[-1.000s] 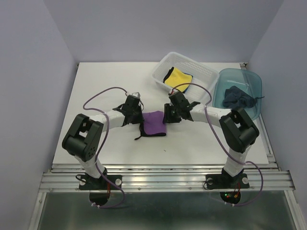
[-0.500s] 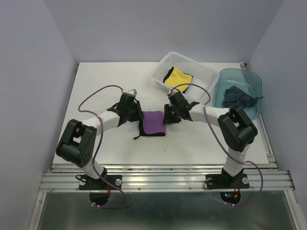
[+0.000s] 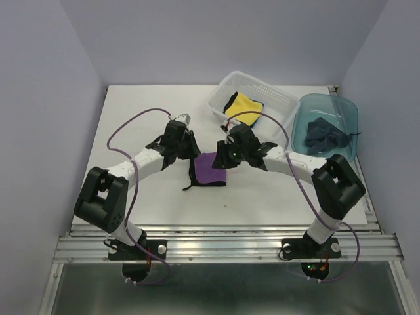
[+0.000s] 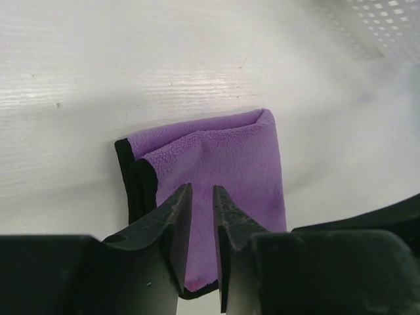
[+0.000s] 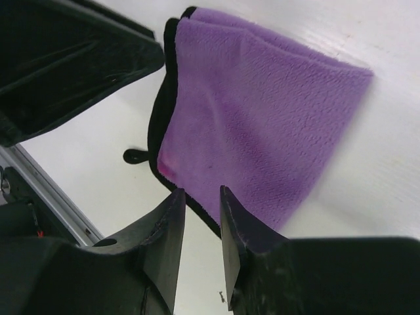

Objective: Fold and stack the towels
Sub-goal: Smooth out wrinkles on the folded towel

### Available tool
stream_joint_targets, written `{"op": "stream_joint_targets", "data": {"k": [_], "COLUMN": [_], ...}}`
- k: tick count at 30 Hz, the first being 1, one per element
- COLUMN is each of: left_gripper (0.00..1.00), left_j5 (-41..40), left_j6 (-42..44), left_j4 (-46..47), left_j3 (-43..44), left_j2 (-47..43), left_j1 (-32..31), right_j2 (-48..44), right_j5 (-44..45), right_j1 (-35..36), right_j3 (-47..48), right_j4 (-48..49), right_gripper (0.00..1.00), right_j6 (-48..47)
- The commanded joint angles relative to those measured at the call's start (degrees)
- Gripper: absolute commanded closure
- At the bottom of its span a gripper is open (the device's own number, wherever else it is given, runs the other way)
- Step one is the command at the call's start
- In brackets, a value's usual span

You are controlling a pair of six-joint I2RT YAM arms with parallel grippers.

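Top external: basket (image 3: 279, 98), teal bin (image 3: 342, 111) beyond purple towel (image 3: 211, 172).

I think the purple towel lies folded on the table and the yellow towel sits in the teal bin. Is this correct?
Not quite. The yellow towel sits in the white slotted basket, not in the teal bin, which holds the dark blue towel. The top external view shows this. The purple towel does lie folded on the table.
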Motion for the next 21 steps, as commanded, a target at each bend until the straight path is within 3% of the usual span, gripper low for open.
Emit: {"op": "stream_joint_targets", "data": {"k": [1, 11, 17, 21], "left_gripper": [0.70, 0.78, 0.78, 0.74], "left_j5": [1.1, -0.9, -3.1, -3.2], "left_j6": [1.0, -0.6, -0.1, 0.6], "left_j4": [0.0, -0.4, -2.7, -3.3], "left_j3": [3.0, 5.9, 6.9, 5.7], "left_j2": [4.4, 13.7, 10.0, 2.5], "left_j1": [-0.4, -0.2, -0.1, -1.0], "right_j2": [2.1, 6.7, 5.3, 3.3], "right_j5": [-2.4, -2.8, 0.1, 6.0], "right_j1": [1.0, 1.8, 1.8, 1.7], "right_j3": [-2.5, -4.8, -0.6, 3.6], "right_j4": [2.6, 2.6, -0.6, -1.5], "right_gripper": [0.67, 0.68, 0.68, 0.67], "right_j6": [0.8, 1.9, 0.6, 1.7]}}
